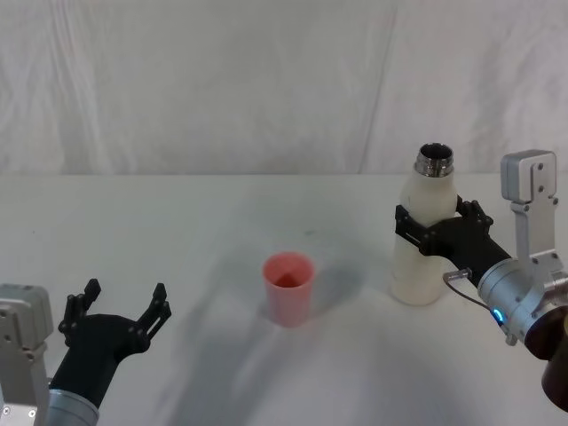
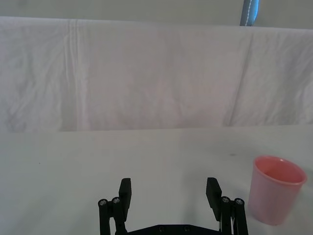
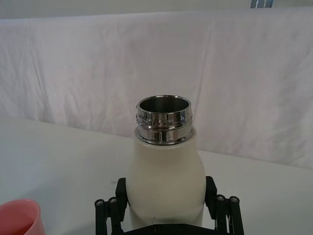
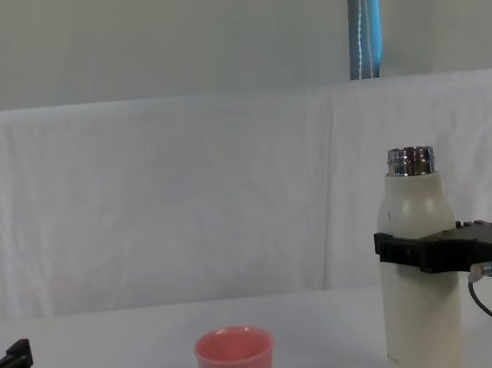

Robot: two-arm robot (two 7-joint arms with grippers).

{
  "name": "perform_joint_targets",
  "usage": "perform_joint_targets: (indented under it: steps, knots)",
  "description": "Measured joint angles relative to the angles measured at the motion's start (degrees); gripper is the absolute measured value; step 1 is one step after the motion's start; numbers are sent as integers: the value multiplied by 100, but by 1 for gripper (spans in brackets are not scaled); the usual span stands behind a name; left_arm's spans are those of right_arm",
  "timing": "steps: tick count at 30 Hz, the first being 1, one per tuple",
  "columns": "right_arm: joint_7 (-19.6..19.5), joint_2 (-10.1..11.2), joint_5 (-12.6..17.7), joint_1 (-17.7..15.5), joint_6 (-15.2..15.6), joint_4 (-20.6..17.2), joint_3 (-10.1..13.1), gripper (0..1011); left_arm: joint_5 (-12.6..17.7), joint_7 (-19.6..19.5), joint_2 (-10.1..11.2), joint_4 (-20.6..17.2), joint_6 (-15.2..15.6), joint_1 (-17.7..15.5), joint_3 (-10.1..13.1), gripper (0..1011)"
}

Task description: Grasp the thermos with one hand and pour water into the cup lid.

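The cream-white thermos [image 1: 424, 253] stands upright on the right side of the table, cap off, its steel neck [image 3: 164, 120] open. My right gripper [image 1: 435, 224] is shut on the thermos at mid-height, one black finger on each side of the body [image 3: 164, 161]. From the side, the chest view shows the gripper [image 4: 398, 251] clamped across the thermos [image 4: 414, 208]. The pink cup lid [image 1: 288, 288] stands upright to the thermos's left, a short gap away. At the table's near left, my left gripper [image 1: 124, 306] hovers open and holds nothing, with the cup lid [image 2: 275, 188] off to its side.
A white cloth covers the table [image 1: 177, 222], and a wrinkled white backdrop [image 1: 222, 80] hangs behind it. A blue-grey pole [image 4: 365, 23] rises behind the backdrop. Bare cloth lies between the cup lid and my left gripper.
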Motion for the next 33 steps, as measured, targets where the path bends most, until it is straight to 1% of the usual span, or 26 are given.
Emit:
perform_joint_targets:
  steps: [29, 33]
  knots:
    - [-1, 20, 3, -19, 23, -35, 8, 958, 0, 0, 0, 0, 0, 0, 0, 1001]
    - [-4, 20, 5, -19, 15, -38, 8, 1000, 0, 0, 0, 0, 0, 0, 0, 1001]
